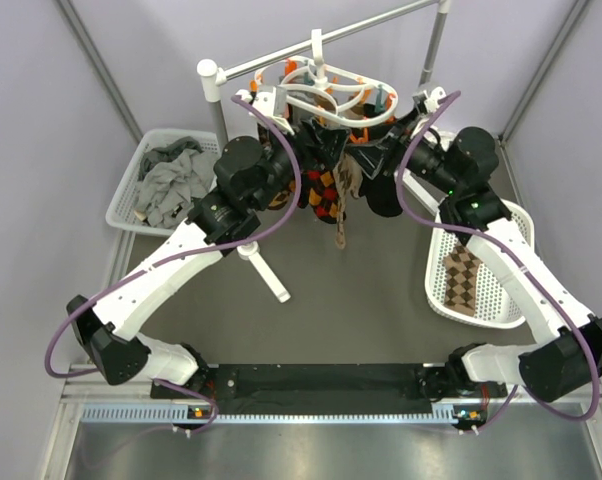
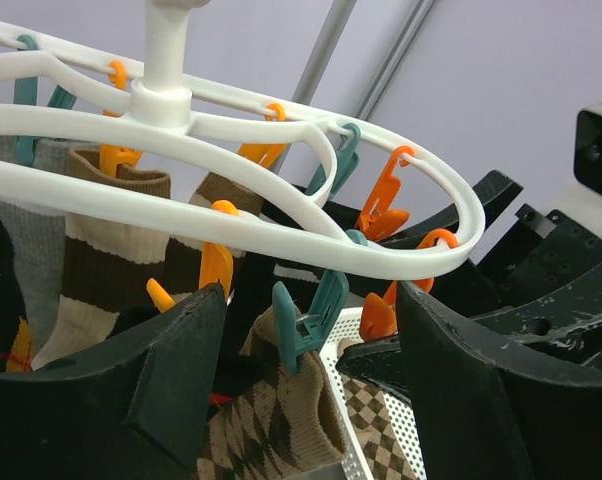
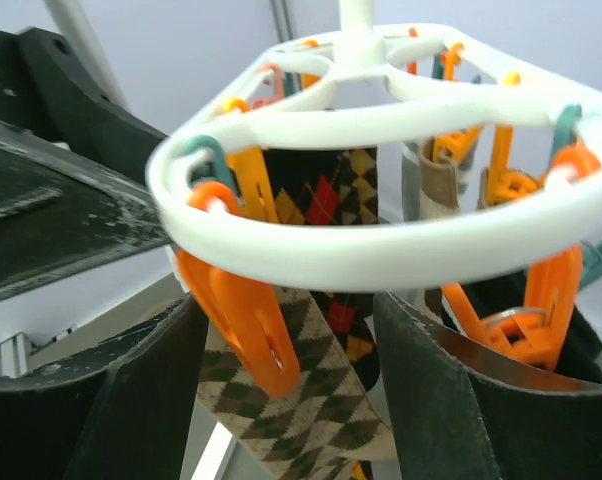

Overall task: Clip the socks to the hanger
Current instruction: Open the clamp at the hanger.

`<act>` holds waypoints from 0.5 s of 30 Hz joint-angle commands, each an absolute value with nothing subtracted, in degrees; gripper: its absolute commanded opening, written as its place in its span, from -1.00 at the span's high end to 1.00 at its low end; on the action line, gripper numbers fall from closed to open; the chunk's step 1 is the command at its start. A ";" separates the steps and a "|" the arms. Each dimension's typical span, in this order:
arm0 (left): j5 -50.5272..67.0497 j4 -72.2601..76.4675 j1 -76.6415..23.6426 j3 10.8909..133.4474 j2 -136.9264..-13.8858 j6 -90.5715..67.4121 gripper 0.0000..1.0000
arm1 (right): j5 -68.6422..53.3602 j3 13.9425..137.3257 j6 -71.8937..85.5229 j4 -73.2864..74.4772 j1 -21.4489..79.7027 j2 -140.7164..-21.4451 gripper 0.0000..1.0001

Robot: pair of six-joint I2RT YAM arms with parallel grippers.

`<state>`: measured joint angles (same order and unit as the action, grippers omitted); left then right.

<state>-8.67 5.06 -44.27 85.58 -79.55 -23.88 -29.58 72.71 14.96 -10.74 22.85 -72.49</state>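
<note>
Well, socks (image 1: 324,190) hang clipped on hanger (image 1: 331,97).

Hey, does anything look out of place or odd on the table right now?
Nothing looks damaged or spilled. Only oddity: one brown argyle sock lies alone in the white perforated basket on the right, while other socks hang clipped to the white plastic oval hanger.

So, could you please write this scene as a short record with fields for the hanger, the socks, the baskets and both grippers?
hanger: white oval ring, hung on the rail
clipped: several argyle socks
not yet clipped: one argyle sock, in the right basket
left basket: grey socks
left gripper: open, a teal clip between its fingers
right gripper: open, an orange clip between its fingers
</note>
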 commanded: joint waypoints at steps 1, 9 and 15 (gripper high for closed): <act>-9.05 6.24 -44.12 85.34 -76.99 -23.12 -0.47 | -34.71 76.29 14.06 -11.43 22.32 -72.69 -0.19; -8.44 5.36 -44.12 85.17 -75.32 -23.29 -0.47 | -36.65 75.50 14.41 -10.28 22.32 -71.63 0.16; -6.42 3.26 -44.12 85.78 -73.65 -23.99 -0.48 | -36.74 74.53 14.76 -10.02 22.67 -70.23 0.49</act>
<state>-8.34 3.97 -44.27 85.38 -76.42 -23.88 -35.35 73.60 15.03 -9.15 22.74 -72.44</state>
